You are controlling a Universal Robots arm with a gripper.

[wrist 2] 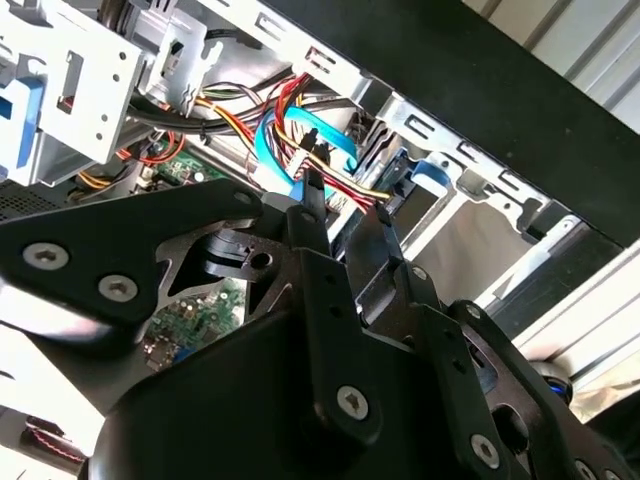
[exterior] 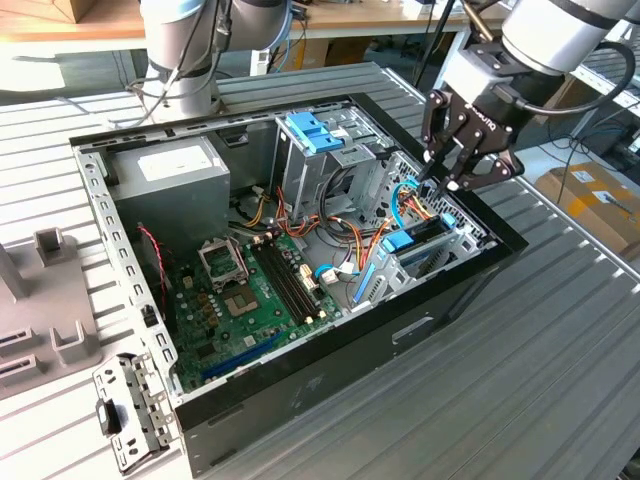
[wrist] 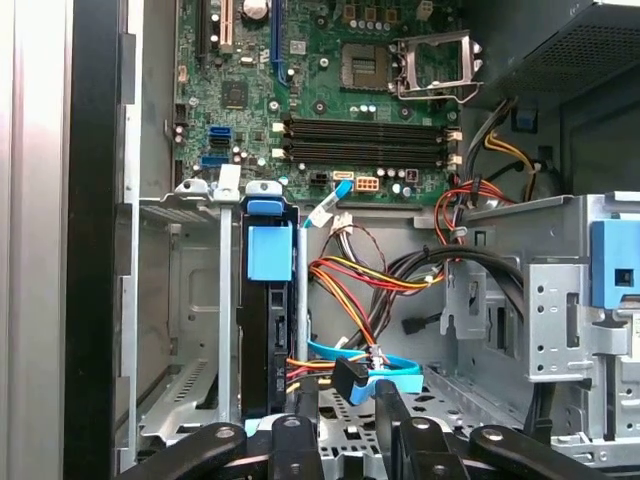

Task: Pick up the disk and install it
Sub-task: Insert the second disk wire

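The disk (wrist: pixel 268 330) stands on edge in the metal bay (wrist: pixel 190 320) at the corner of the case (exterior: pixel 300 400), its blue bracket tab (exterior: pixel 410 241) upward, beside the motherboard (exterior: pixel 260 290). The gripper (exterior: pixel 436 183) hangs just above the bay's cables (wrist: pixel 360 285), holding nothing; its fingers are partly parted.

We see the computer case (exterior: pixel 300 385) on the tabletop (exterior: pixel 560 380), the disk (wrist: pixel 268 320) standing in its bay, the motherboard (exterior: pixel 255 290) inside toward the exterior view's left, the gripper (exterior: pixel 447 180) above the bay.
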